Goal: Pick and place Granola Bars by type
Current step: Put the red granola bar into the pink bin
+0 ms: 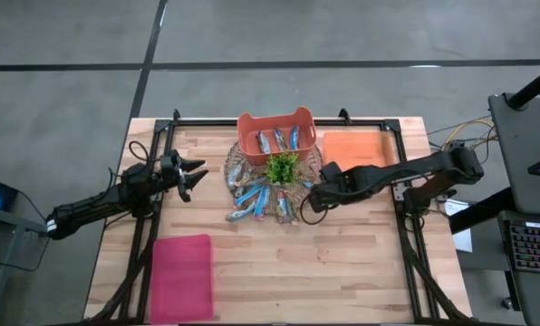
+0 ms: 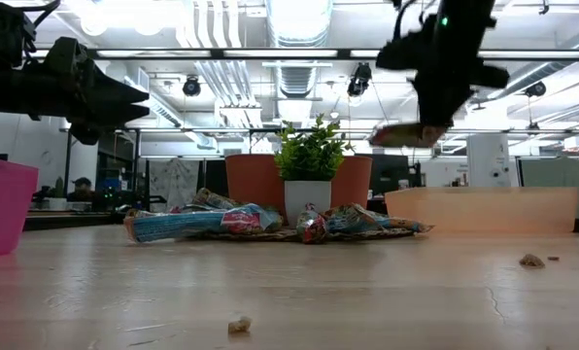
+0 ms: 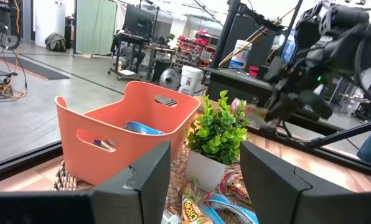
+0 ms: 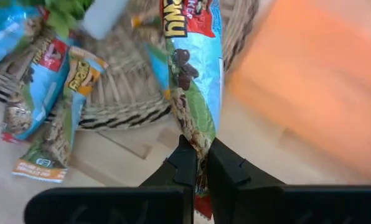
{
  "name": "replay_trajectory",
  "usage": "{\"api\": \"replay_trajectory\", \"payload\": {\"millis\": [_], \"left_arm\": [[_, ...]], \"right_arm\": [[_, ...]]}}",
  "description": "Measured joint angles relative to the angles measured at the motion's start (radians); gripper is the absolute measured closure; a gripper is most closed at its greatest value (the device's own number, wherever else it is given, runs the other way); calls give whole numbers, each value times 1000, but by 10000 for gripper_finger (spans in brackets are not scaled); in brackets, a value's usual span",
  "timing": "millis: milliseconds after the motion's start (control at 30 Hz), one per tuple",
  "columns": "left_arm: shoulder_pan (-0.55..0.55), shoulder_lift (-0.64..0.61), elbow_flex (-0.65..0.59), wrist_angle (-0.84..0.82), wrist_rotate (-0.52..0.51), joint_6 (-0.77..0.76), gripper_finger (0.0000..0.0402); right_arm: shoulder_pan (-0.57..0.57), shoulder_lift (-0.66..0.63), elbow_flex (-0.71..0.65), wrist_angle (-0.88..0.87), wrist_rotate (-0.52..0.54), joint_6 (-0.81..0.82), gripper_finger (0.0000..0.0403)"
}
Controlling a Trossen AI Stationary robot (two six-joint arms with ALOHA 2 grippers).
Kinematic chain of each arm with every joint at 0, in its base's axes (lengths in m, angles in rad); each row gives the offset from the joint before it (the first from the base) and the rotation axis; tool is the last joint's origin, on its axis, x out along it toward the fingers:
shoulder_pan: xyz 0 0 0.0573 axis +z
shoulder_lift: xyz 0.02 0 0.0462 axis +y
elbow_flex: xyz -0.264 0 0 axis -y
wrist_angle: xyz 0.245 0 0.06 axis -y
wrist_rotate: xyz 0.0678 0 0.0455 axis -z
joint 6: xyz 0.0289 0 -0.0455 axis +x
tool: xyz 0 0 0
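- High view: my right gripper [image 1: 312, 201] hangs beside the woven tray [image 1: 236, 156]; my left gripper [image 1: 193, 177] waits half-open, empty.
- Right wrist view: fingers pinch the granola bar [image 4: 195, 68] by one end; it looks light, crinkly, likely slippery.
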Motion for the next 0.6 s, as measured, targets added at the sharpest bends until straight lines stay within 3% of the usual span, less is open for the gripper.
{"api": "replay_trajectory", "payload": {"millis": [300,600], "left_arm": [[0,0,0,0,0,0,228],[0,0,0,0,0,0,228]], "right_arm": [[22,-11,158,-100,133,-140,392],[38,-9,295,-81,209,-361,392]]}}
